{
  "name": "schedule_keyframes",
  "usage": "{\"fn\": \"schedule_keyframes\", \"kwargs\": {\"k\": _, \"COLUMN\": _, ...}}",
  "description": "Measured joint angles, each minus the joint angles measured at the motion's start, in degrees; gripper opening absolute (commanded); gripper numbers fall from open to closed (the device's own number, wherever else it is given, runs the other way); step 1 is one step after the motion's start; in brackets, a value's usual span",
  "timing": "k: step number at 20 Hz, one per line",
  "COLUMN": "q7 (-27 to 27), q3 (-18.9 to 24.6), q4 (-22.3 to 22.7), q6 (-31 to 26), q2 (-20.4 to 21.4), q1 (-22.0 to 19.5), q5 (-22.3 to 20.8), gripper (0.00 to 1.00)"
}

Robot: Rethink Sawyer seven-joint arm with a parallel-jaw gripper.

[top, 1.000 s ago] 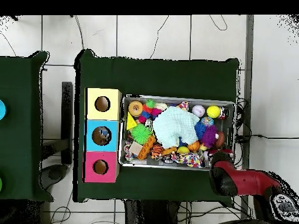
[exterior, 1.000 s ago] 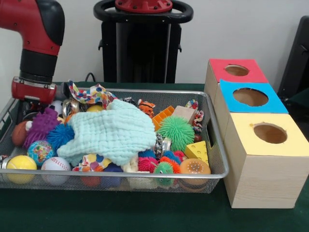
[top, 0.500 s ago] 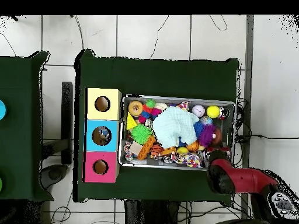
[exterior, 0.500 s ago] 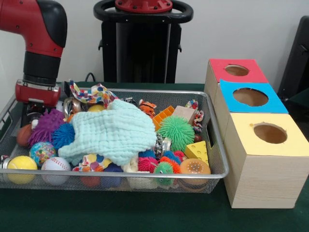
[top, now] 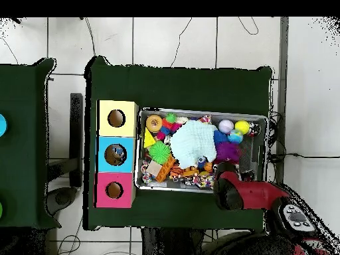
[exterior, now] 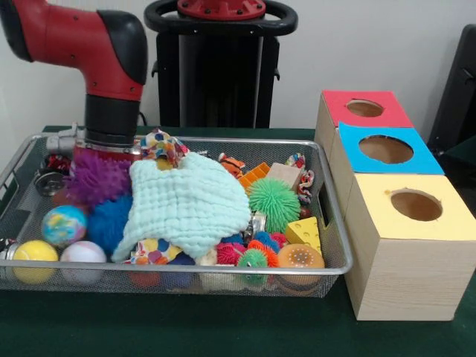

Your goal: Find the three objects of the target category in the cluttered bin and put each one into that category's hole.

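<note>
A wire mesh bin [exterior: 336,230] holds a heap of toys under a mint green cloth [exterior: 190,204]. My gripper [exterior: 108,147] is low over the bin's back left part, its tip hidden behind a purple spiky ball [exterior: 97,178] and the cloth's edge. A blue spiky ball [exterior: 111,223] lies just in front, a green spiky ball [exterior: 274,204] to the cloth's right. Three boxes with round holes stand right of the bin: red [exterior: 387,115], blue [exterior: 420,160], yellow [exterior: 446,223]. From above, the arm [top: 229,189] covers the bin's [top: 202,111] lower edge beside the cloth [top: 194,141].
A yellow ball [exterior: 31,256], a baseball [exterior: 83,256] and a multicoloured ball [exterior: 63,224] sit at the bin's front left. A cheese wedge [exterior: 305,233] and an orange round toy [exterior: 300,256] lie at the front right. A dark chair back [exterior: 461,89] stands at far right.
The arm has swung right along the bin's back, in the front view. The purple spiky ball and the cloth have shifted right with it.
</note>
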State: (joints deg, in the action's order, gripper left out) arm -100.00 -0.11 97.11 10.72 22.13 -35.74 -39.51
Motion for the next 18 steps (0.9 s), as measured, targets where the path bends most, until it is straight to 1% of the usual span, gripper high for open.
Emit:
{"fn": "schedule_keyframes", "kwargs": {"k": 3, "q7": -0.60, "q3": -0.05, "q4": 0.69, "q6": 1.63, "q2": -0.47, "q1": 2.43, "q5": 3.62, "gripper": 1.00}}
{"fn": "schedule_keyframes", "kwargs": {"k": 4, "q7": -0.99, "q3": -0.26, "q4": 1.37, "q6": 3.15, "q2": -0.95, "q1": 4.75, "q5": 6.74, "gripper": 1.00}}
{"fn": "schedule_keyframes", "kwargs": {"k": 10, "q7": -2.89, "q3": -1.91, "q4": 4.02, "q6": 5.64, "q2": -1.60, "q1": 10.14, "q5": 15.10, "gripper": 1.00}}
{"fn": "schedule_keyframes", "kwargs": {"k": 14, "q7": -3.98, "q3": -3.10, "q4": 5.33, "q6": 6.90, "q2": -1.58, "q1": 11.46, "q5": 19.04, "gripper": 1.00}}
{"fn": "schedule_keyframes", "kwargs": {"k": 18, "q7": -4.69, "q3": -3.72, "q4": 6.20, "q6": 7.48, "q2": -1.55, "q1": 11.49, "q5": 20.49, "gripper": 1.00}}
